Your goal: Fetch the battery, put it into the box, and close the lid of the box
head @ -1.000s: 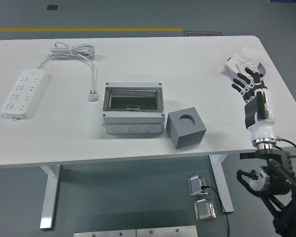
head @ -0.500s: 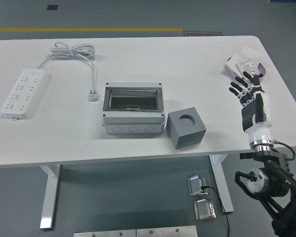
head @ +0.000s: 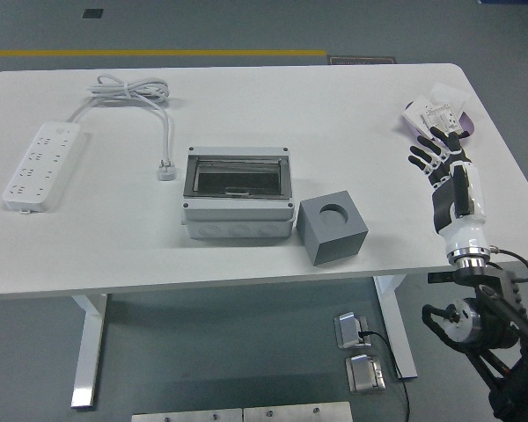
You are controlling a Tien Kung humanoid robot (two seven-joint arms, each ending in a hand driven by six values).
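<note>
**Right hand shifted slightly beside the battery pack**

Only a small change is seen against the earlier pictures: the right hand [head: 437, 156] is a little lower, while everything else is left where it was. Its fingers [head: 420, 149] are spread and nothing is held; the fingertips are placed just below the battery [head: 435, 114], white and lying in a purple dish near the table's [head: 334, 97] far right corner. Whether they touch it cannot be told. The box [head: 238, 193] is set at the middle of the table, its clear lid [head: 238, 175] seen across its top. A grey block [head: 333, 229] is placed just right of the box. A power strip [head: 41, 163] with its coiled cable [head: 132, 89] is laid at the left.
</note>
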